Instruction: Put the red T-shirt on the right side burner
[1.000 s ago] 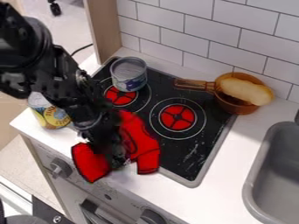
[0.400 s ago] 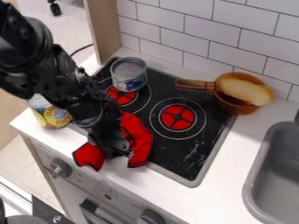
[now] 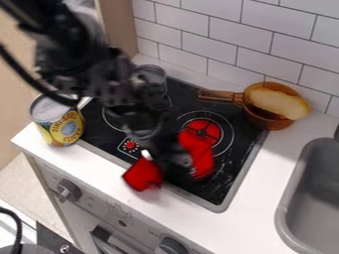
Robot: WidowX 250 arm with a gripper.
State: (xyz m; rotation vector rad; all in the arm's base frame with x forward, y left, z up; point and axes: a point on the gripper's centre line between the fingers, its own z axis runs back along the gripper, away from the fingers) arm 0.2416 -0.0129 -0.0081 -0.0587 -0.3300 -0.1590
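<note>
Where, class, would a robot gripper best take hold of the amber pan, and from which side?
Probably mid-handle, from above, one finger along each long side: it is straight and slim and juts left from the pan over the stovetop, while the pale, long food crowds the bowl.

Over the stove [image 3: 228,184], the arm [image 3: 109,74] is blurred, its upper part cut off past the stove's far left corner. The blurred gripper [image 3: 175,161], above the stove's near part, hides the middle of the red T-shirt [image 3: 200,156], whose near left part is smeared. The arm hides most of the left burner [image 3: 112,120] and part of the metal can [image 3: 154,73] at the stove's far left. Right of the stove, the sink [image 3: 299,178] is cut off by the edge.
</note>
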